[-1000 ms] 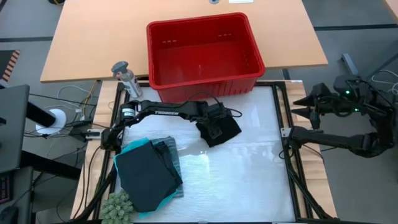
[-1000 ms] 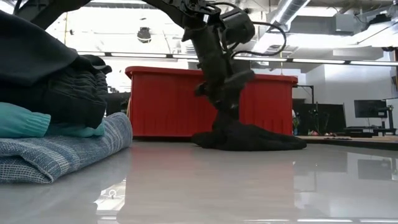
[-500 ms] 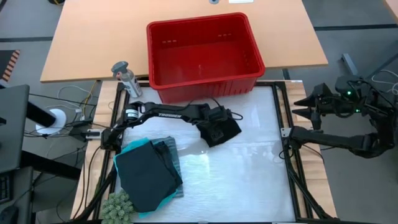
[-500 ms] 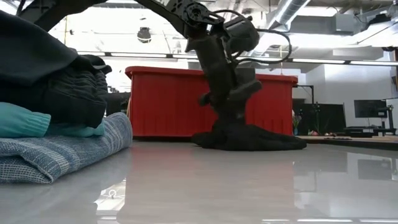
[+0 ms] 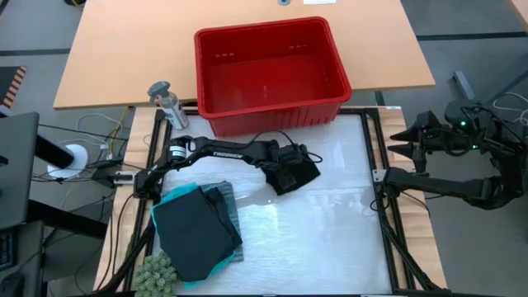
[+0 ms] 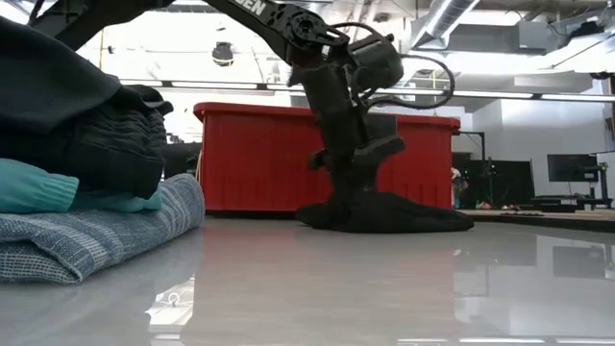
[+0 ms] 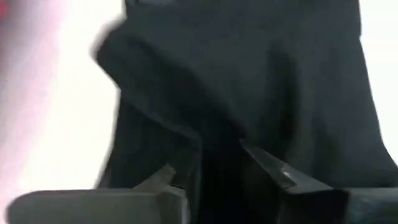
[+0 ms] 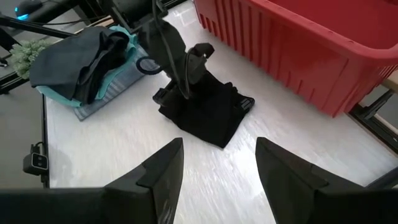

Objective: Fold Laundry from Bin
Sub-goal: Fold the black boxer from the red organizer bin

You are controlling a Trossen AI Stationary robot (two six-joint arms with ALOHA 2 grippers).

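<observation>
The left wrist view shows the left gripper [image 7: 214, 165] parted, fingers pressed into the black garment [image 7: 249, 81].

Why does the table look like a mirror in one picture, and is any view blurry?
Low view: the white table is glossy and seen at a grazing angle, so it reflects the red bin and ceiling lights. High view: only a faint sheen. Left wrist view: blurred, the black garment fills it, too close to focus. Right wrist view: sharp.
</observation>
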